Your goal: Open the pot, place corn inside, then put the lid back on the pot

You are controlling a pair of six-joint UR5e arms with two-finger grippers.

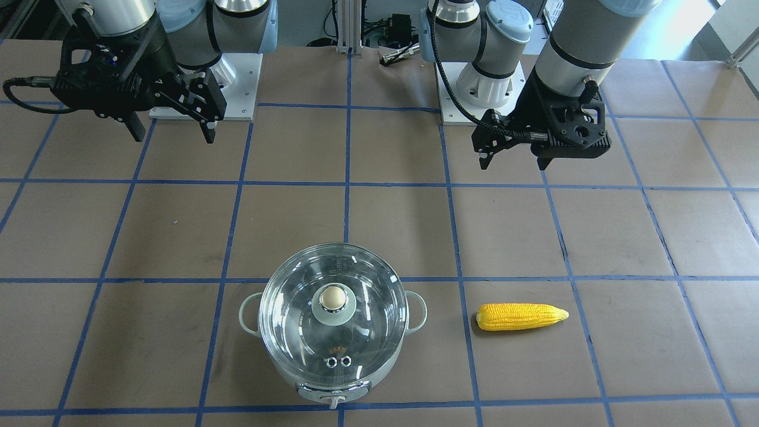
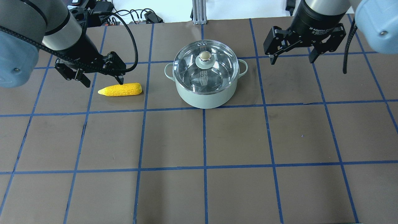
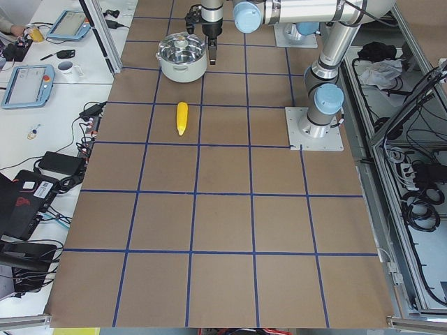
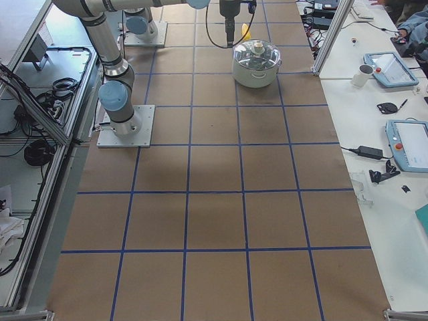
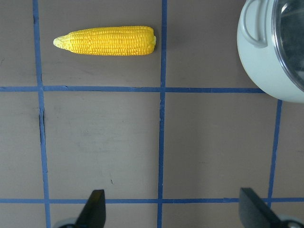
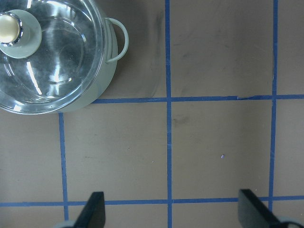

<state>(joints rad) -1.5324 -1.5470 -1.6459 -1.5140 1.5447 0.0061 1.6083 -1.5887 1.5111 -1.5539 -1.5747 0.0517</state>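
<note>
- Pot: round, pale mint-green, one loop handle on each side, silver control knob at the front. Stands upright on the worktop, closed.
- Lid: clear glass dome, beige ball knob on a pale green base, two small metal vents. Seated level on the pot rim.
- Corn: bright yellow tapered cob. Lies flat on the worktop to the robot's left of the pot, not touching it, tip pointing away from it.

Bright, even light from overhead fills every view, casting only faint, soft shadows beside the round mint-green pot and the yellow corn cob, while white streaks of glare cross the clear glass domed lid and all six pictures are in sharp focus.
</note>
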